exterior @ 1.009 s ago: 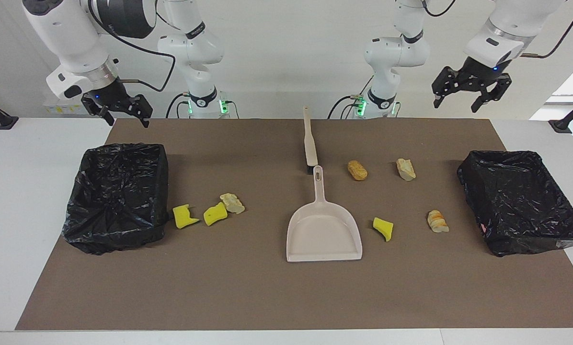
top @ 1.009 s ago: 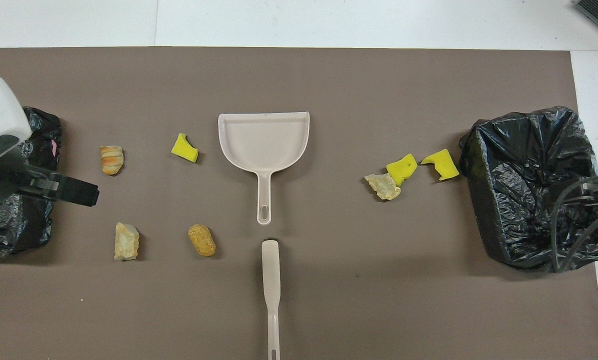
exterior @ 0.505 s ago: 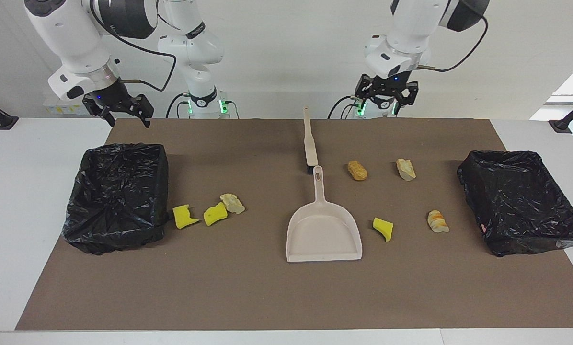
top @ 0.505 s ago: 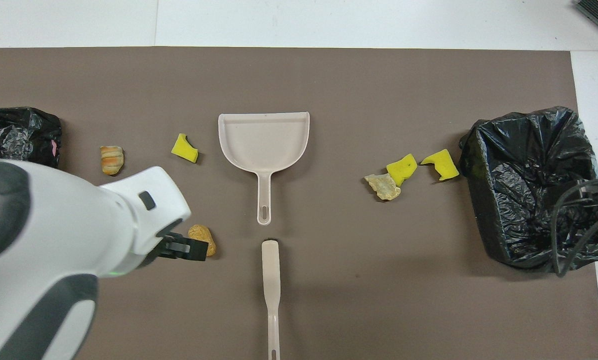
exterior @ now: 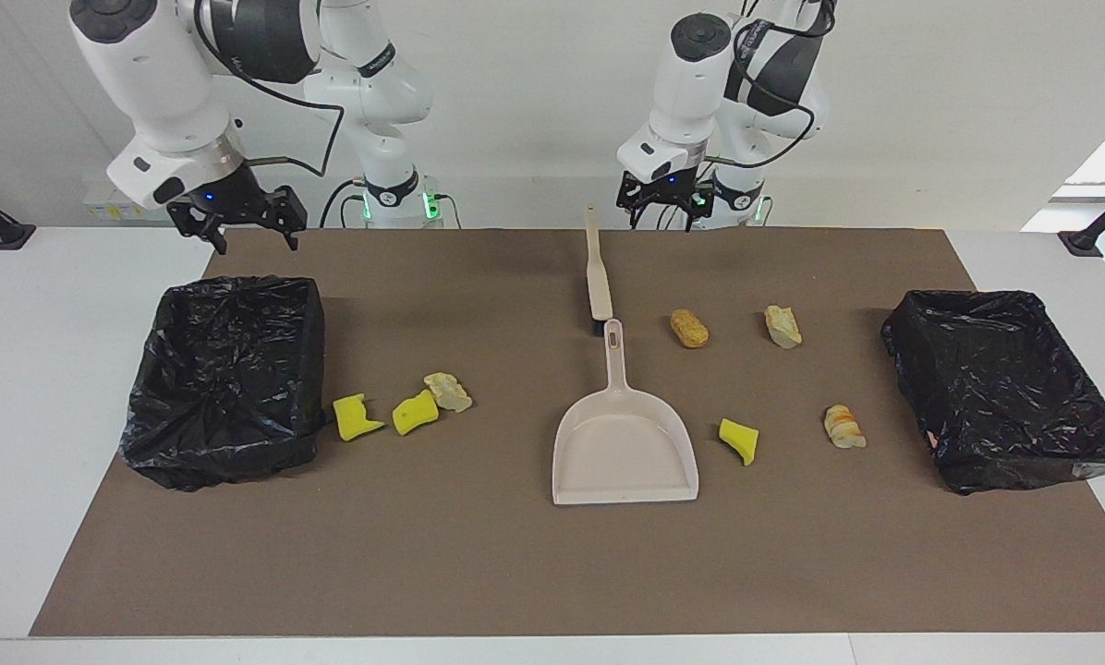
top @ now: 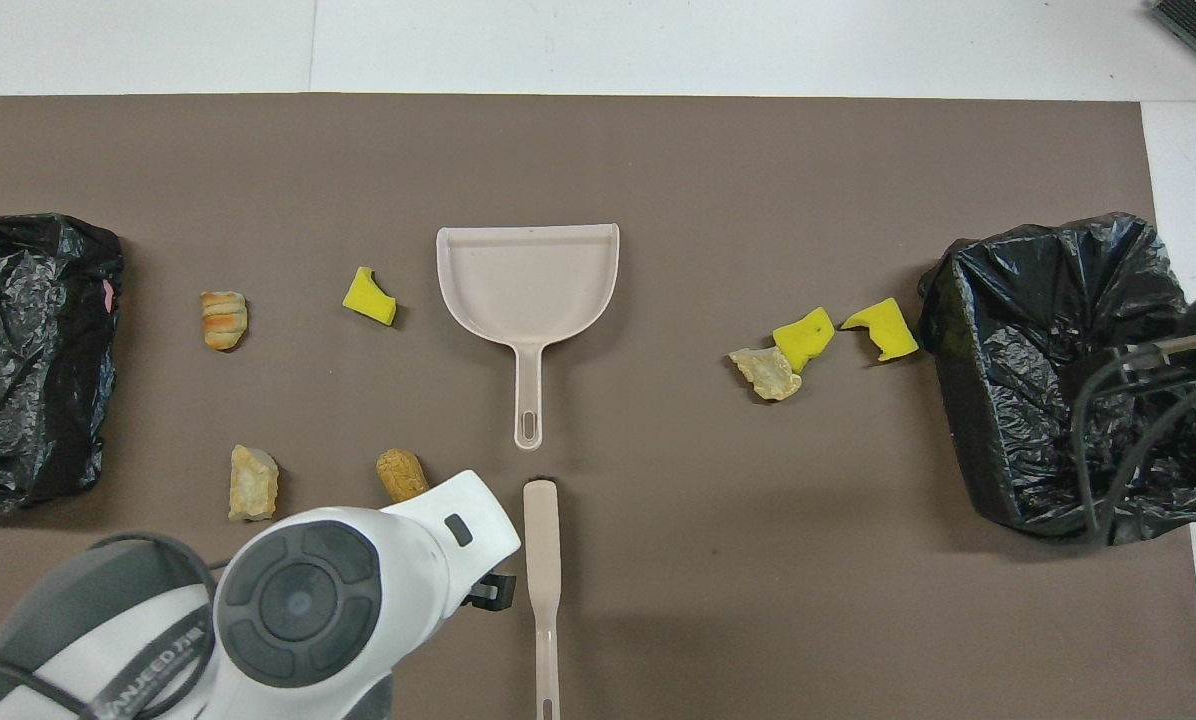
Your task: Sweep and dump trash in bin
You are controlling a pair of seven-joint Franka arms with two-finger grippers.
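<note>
The trash lies scattered on the brown mat. Two yellow sponge chunks and a beige lump lie beside the bin at the right arm's end. A third yellow chunk lies beside the beige dustpan. An orange-brown lump, a tan lump and a striped lump lie toward the second bin. My left gripper hangs open and empty beside the bristle end of the brush. My right gripper hangs open and empty above its bin.
Both bins are lined with black bags. The brush lies in line with the dustpan handle, nearer to the robots. In the overhead view the left arm's wrist covers the mat beside the brush.
The left arm swung from above the bin at its own end to the brush's bristle end and came lower. The right gripper shifted slightly toward the table's middle.
</note>
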